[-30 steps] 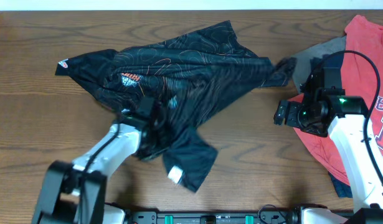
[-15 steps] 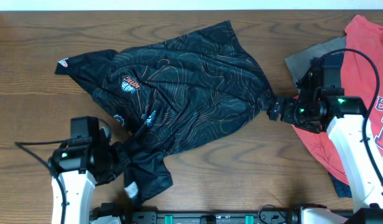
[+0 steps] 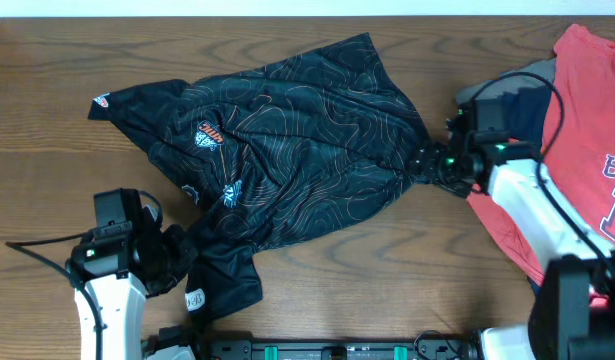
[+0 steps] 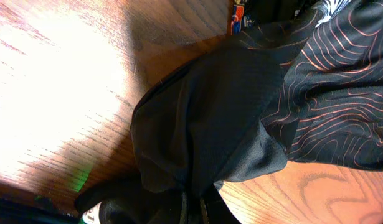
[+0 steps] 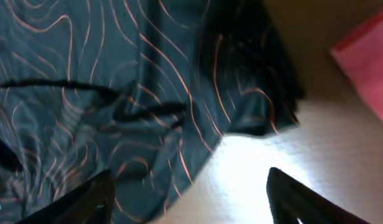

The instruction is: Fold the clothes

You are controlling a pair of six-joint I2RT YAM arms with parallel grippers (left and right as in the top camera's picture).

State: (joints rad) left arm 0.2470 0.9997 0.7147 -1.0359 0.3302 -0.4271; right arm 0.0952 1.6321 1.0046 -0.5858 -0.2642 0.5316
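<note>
The right gripper (image 3: 427,160) had crept onto a corner of the jersey (image 3: 287,130), jaws spread, apparently to grab the cloth just ahead. The left gripper (image 3: 182,270) pinched the hem, pulling it taut.

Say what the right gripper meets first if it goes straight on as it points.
Most likely the black jersey: its bunched corner lies directly ahead of the right gripper, though depth is unclear.

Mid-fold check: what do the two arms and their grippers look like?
The left arm and right arm have white links and black wrist housings, each with a small green light and a looping thin black cable. The left gripper and right gripper are black; the right's fingers look dark and tapered.
</note>
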